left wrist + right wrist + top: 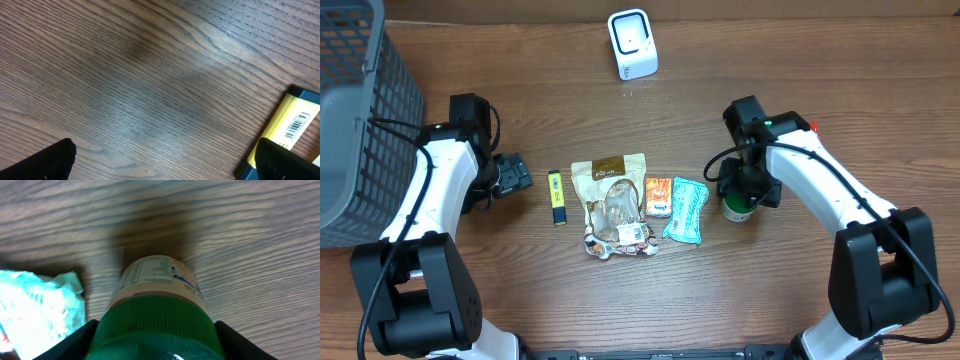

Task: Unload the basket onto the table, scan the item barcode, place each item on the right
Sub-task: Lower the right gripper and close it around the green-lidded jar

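A jar with a green ribbed lid (155, 325) and a pale printed label stands on the wooden table, just right of a teal packet (35, 305). My right gripper (155, 342) is opening around the jar's lid, one black finger (75, 340) on each side. From overhead the jar (734, 210) peeks out under the right gripper (745, 190). The white barcode scanner (632, 43) stands at the far middle of the table. My left gripper (165, 160) hangs open over bare wood, and a yellow-and-blue item with a barcode (292, 125) lies by its right finger (285, 160).
A grey mesh basket (360, 120) fills the far left. A row lies mid-table: the yellow item (556, 196), a brown pouch (612, 205), an orange packet (658, 196) and the teal packet (686, 210).
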Robot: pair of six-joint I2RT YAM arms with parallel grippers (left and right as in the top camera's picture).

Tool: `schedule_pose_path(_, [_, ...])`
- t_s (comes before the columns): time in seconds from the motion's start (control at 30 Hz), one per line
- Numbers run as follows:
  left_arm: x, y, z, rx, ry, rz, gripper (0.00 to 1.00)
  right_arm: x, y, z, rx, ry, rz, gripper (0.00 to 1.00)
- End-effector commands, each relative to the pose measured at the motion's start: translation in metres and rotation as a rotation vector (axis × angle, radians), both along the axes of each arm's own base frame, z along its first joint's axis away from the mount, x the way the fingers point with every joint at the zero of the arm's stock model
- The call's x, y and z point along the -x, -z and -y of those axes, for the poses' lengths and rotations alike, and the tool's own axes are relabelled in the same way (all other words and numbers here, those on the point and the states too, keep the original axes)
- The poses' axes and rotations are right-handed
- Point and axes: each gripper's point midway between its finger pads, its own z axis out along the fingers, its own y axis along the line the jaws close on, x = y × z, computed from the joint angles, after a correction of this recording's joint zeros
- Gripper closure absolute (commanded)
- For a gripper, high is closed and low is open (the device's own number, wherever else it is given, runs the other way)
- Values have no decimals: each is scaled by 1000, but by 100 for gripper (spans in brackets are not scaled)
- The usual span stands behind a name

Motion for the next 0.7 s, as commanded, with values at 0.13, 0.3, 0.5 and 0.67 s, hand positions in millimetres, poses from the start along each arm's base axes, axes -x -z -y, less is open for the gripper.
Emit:
schedule_pose_path(0.13, [1, 2, -1, -9, 13, -11, 0, -8, 0, 29, 62, 61, 16, 29])
schedule_pose_path(0.3, [1, 2, -1, -9, 13, -11, 0, -9, 1, 26, 44, 62, 18, 14])
schedule_pose_path(0.5, [1, 2, -1, -9, 13, -11, 0, -8, 1, 23, 24, 62, 12, 0])
schedule_pose_path(0.67, [1, 2, -1, -9, 13, -11, 0, -1, 2, 24, 29, 63, -15, 0])
